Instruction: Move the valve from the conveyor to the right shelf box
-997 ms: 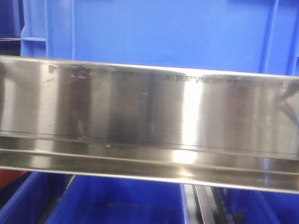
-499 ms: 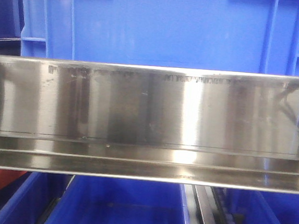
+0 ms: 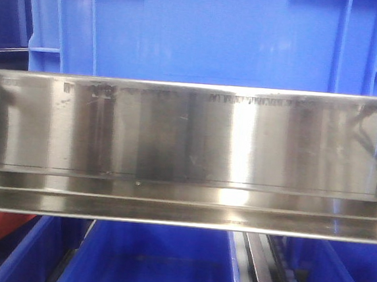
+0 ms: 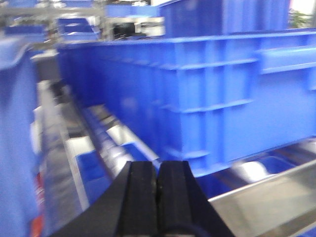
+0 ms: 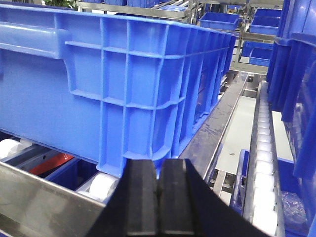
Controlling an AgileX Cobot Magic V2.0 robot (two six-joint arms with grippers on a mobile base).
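Both claws, left claw (image 4: 156, 197) and right claw (image 5: 159, 197), sit pressed together and empty beside blue boxes (image 5: 123, 84) on the right shelf (image 3: 189, 134); no valve visible.

1. The right shelf's front rail (image 3: 189, 134) is shiny silver brushed steel with dark and bright vertical streaks.
2. The box (image 3: 204, 33) above it is bright blue, ribbed.
3. Both grippers' fingers (image 5: 140, 197) are matte black.
4. The rollers (image 5: 264, 163) are white.

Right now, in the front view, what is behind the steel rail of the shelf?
Above the steel rail stands a blue crate; below it, more blue bins show. The rail covers everything between, and a lower bin's inside is visible.
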